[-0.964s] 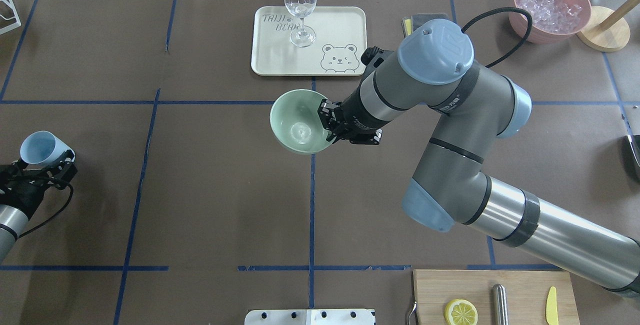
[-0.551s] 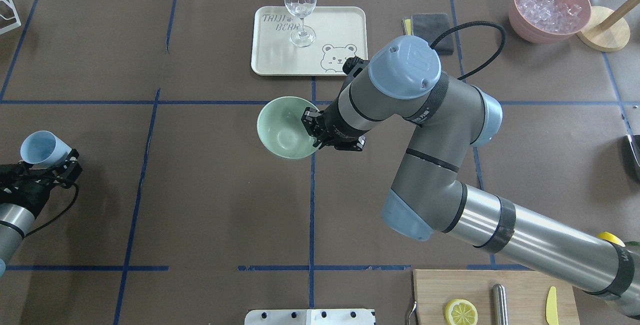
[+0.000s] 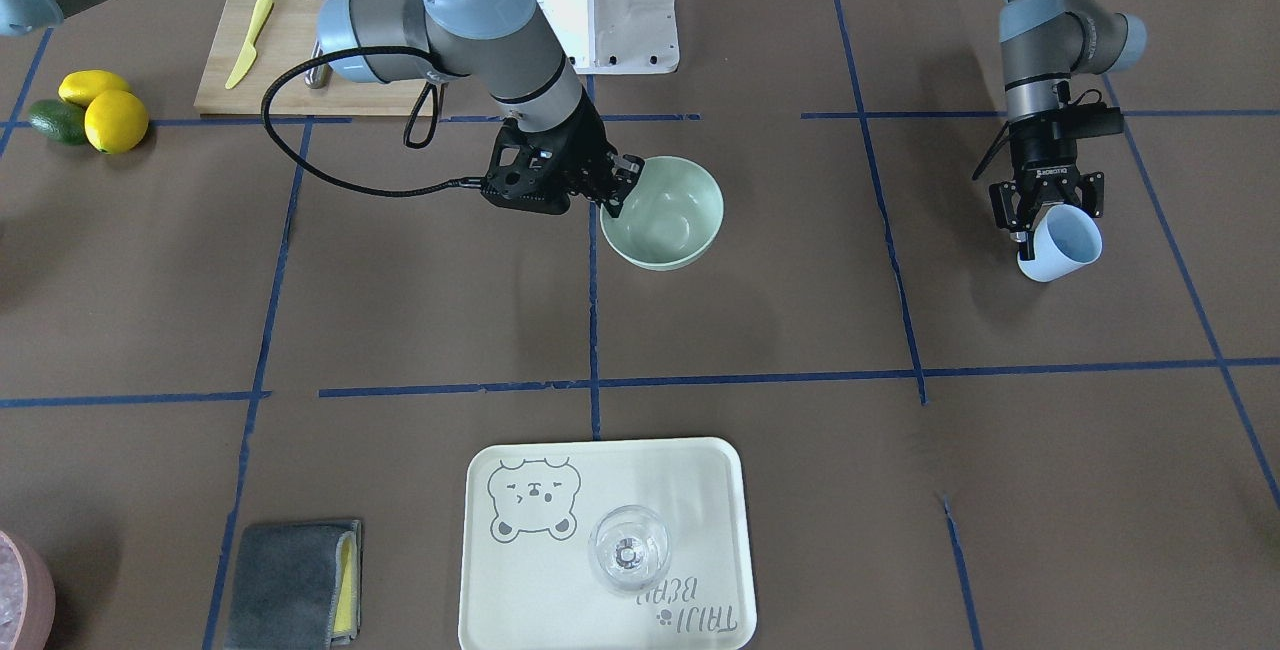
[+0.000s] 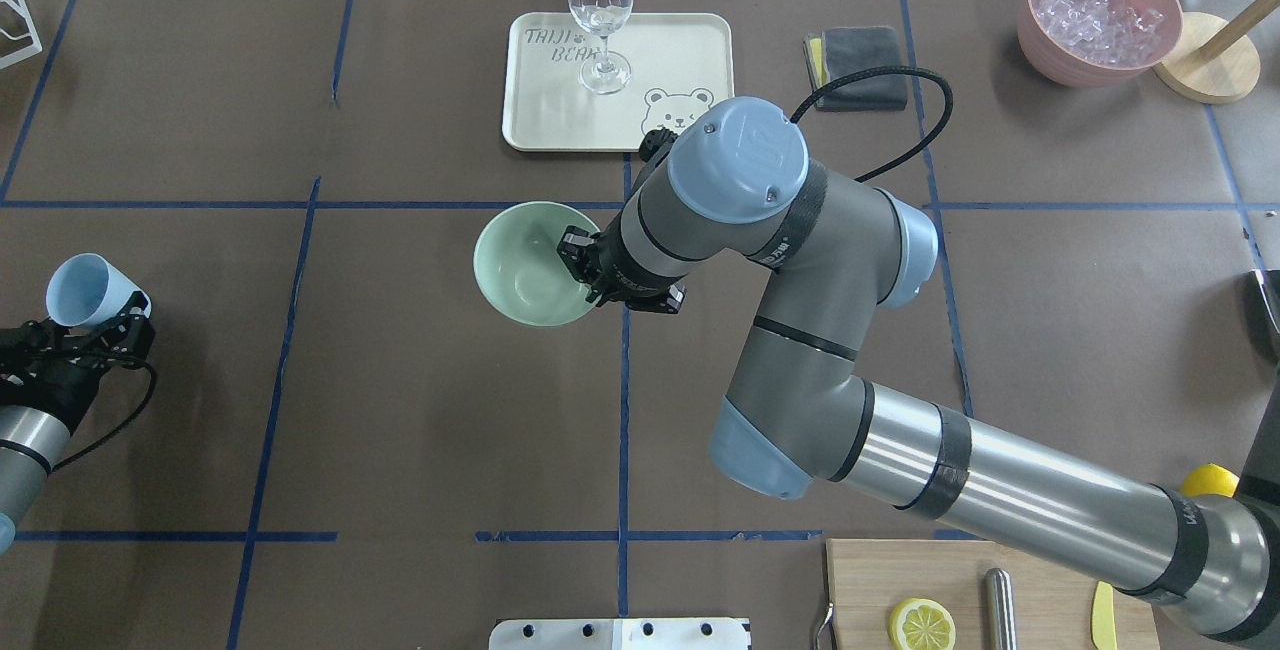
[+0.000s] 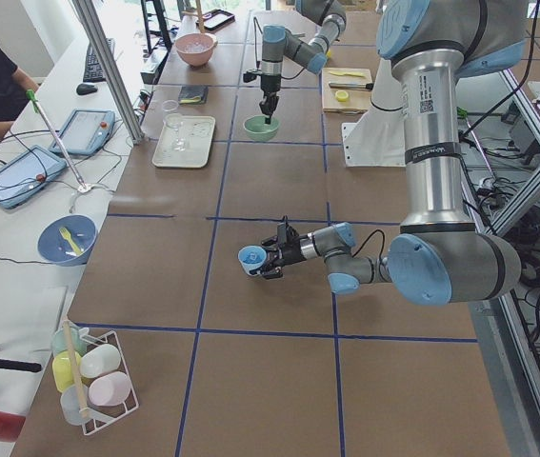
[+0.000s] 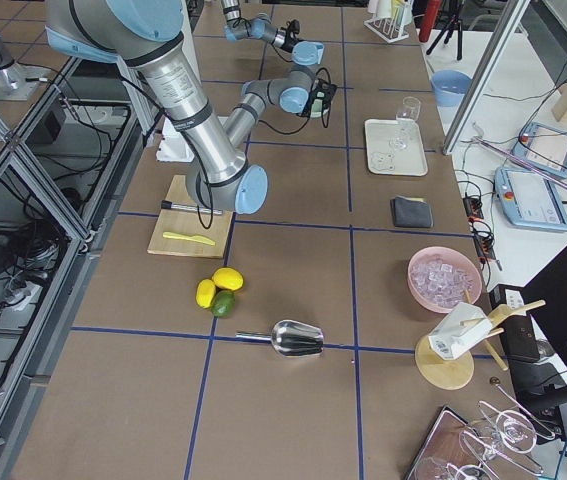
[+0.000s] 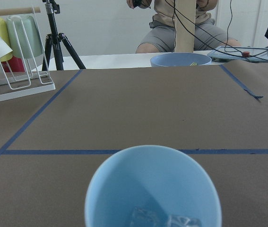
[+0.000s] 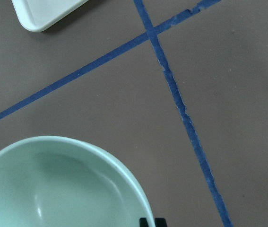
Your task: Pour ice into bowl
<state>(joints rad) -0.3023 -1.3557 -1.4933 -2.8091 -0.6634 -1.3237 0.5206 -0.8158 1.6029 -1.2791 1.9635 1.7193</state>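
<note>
The mint-green bowl (image 4: 520, 265) is near the table's middle, just left of the blue centre line; it also shows in the front view (image 3: 670, 215) and the right wrist view (image 8: 53, 189). It looks empty. My right gripper (image 4: 582, 268) is shut on the bowl's right rim. The bowl is held up off the table. My left gripper (image 4: 98, 322) at the far left is shut on a blue cup (image 4: 78, 290). The cup is upright with its mouth facing up. A few clear ice cubes (image 7: 164, 220) lie inside the cup (image 7: 152, 189).
A cream tray (image 4: 680, 40) with a wine glass (image 4: 600, 15) stands behind the bowl. A pink bowl of ice (image 4: 1098, 15) and a grey cloth (image 4: 860, 55) are at the back right. A cutting board (image 4: 1040, 570) with a lemon slice is at the front right.
My right arm has carried the mint-green bowl to the left. The left gripper and cup have barely moved.
</note>
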